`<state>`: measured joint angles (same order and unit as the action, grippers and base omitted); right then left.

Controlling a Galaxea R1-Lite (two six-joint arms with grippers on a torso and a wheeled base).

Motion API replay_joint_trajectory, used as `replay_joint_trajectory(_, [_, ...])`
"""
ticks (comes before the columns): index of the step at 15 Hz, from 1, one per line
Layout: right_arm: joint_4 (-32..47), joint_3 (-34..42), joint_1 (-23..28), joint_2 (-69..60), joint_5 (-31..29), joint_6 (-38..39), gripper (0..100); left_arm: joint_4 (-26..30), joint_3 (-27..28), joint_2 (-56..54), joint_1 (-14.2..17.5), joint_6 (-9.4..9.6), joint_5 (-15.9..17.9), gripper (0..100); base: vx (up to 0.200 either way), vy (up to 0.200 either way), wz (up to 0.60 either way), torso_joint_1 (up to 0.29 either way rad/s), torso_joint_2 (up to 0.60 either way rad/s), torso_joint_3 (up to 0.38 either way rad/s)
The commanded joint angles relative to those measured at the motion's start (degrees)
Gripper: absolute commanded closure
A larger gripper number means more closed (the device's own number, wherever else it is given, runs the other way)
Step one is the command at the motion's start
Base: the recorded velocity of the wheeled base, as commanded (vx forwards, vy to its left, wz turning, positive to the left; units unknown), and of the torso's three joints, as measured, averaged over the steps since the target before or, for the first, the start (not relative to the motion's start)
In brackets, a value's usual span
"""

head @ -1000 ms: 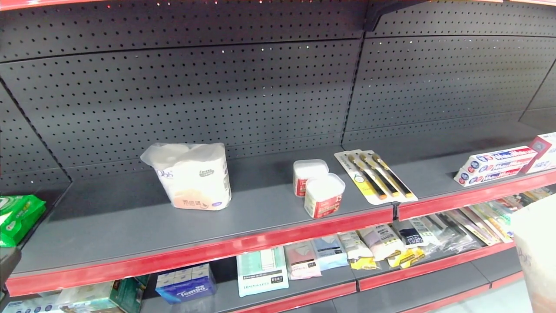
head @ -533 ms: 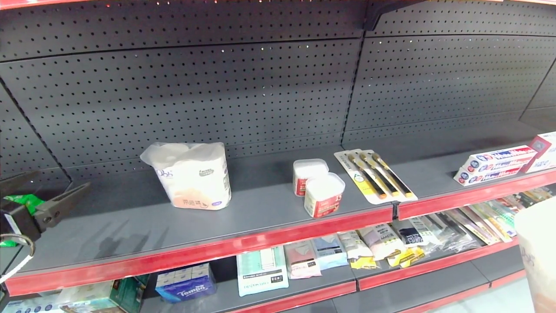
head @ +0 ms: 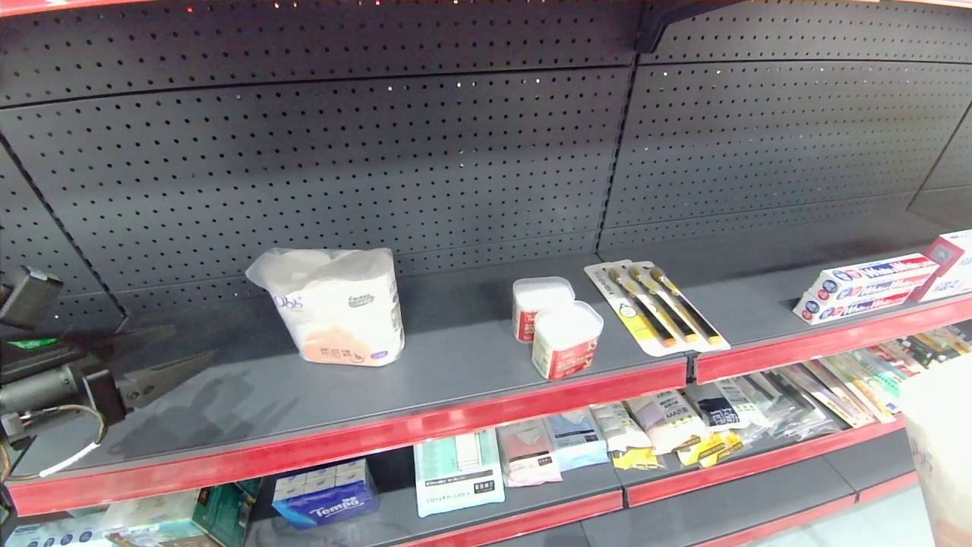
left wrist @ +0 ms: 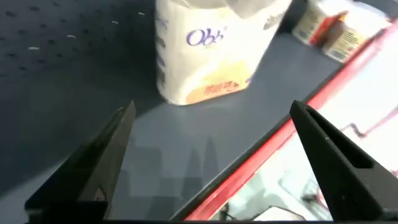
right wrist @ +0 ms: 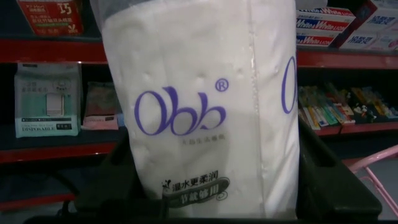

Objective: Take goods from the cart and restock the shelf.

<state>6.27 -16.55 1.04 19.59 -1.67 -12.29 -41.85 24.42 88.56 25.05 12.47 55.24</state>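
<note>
With left jaws spread empty, my right jaws pinch a soft white plastic-wrapped toilet-roll pack (right wrist: 205,112) that may slip or topple its shelved twin (head: 334,308).

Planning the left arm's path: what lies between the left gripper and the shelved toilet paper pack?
Only bare shelf separates the left gripper from the toilet paper pack; head and left wrist views show it.
</note>
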Motion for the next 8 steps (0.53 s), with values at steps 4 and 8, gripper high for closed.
replay_joint_trajectory(4, [0.0, 0.3, -0.1, 0.1, -0.1, -0.1, 100, -3.2, 3.2, 11.7, 0.0, 3.96, 6.0, 0, 0.0, 0.0, 0.0, 0.0, 0.0, 0.0])
replay_joint_trajectory(8, [0.0, 0.5, -0.1, 0.4, -0.2, -0.4, 100, -4.4, 5.0, 15.5, -0.4, 4.23, 11.7, 0, 0.0, 0.0, 0.0, 0.0, 0.0, 0.0])
